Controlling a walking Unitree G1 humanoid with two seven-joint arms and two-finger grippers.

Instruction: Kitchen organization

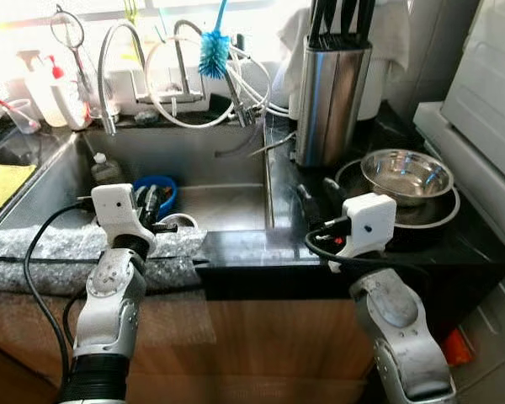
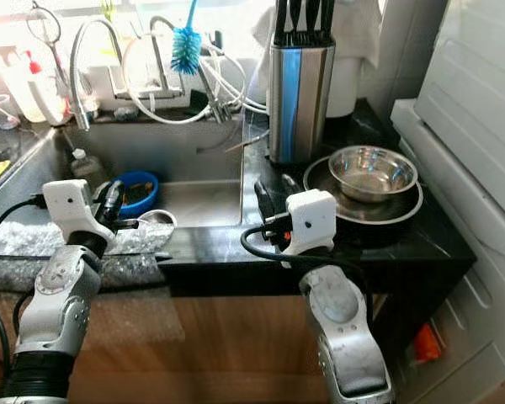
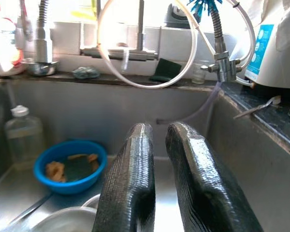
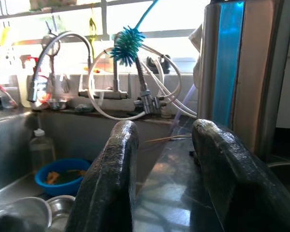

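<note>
A steel sink (image 1: 227,151) holds a blue bowl (image 1: 157,192) with a sponge inside, a clear bottle (image 1: 105,168) and a small steel bowl (image 1: 178,221) near the front wall. My left gripper (image 1: 151,204) hovers over the sink's front edge, its fingers (image 3: 130,183) nearly together with nothing between them. My right gripper (image 1: 316,198) sits low over the black counter (image 1: 278,244), open and empty, beside a steel bowl (image 1: 406,174) stacked on a dark pan (image 1: 438,215). A steel knife block (image 1: 330,97) stands behind it.
A faucet (image 1: 109,76), hoses and a blue bottle brush (image 1: 212,46) line the back of the sink. Soap bottles (image 1: 55,93) stand at the far left. A yellow cloth (image 1: 0,185) lies on the left counter. A white appliance (image 1: 480,109) borders the right side.
</note>
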